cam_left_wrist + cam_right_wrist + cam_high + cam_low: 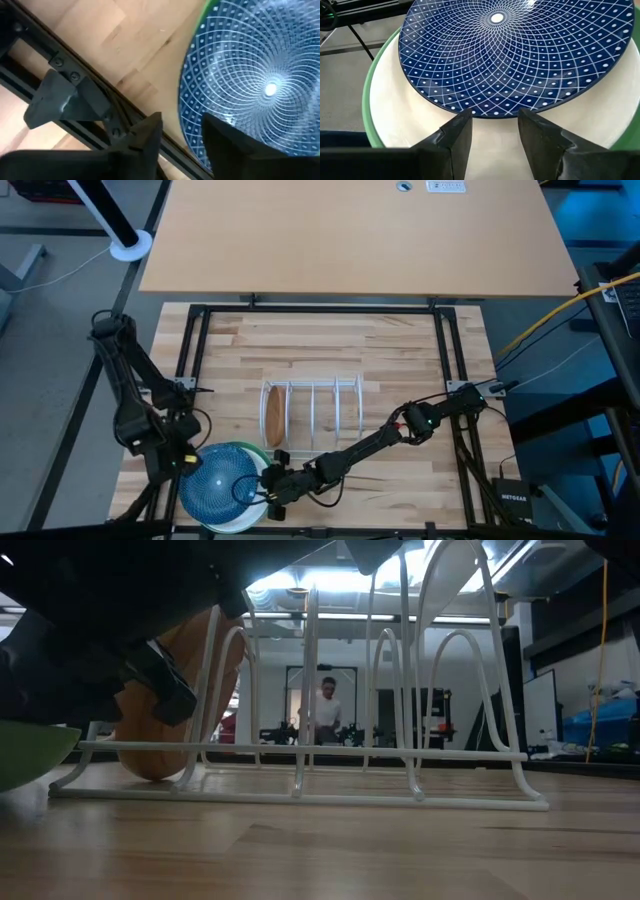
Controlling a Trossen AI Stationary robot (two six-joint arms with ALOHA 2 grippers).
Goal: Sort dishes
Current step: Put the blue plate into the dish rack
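Note:
A dark blue patterned plate (215, 485) (510, 55) lies on top of a white plate (420, 125), which sits in a green plate (370, 85) (30, 750) near the table's near-left corner. The blue one sits shifted toward the left of the stack. A tan-brown plate (273, 415) (170, 710) stands on edge in the leftmost slot of the white wire rack (315, 415). My right gripper (268, 490) (495, 120) is open at the blue plate's right rim. My left gripper (185, 462) (182, 132) is open, over its left rim. My left gripper points almost straight down over the blue plate's left rim (184, 120), one finger (225, 137) above the plate's face and the other outside the rim; the outer one does not touch, and I cannot tell whether the inner one does. My right gripper slants down from the right, its fingertips (467, 117) at the blue plate's rim (495, 114); touch cannot be told.
Black frame rails (195, 360) run along the table's sides, close to the stack on the left. The rack's slots right of the tan plate are free. A larger tan table (350, 230) lies beyond the far edge. A person (325, 705) stands far back in the room.

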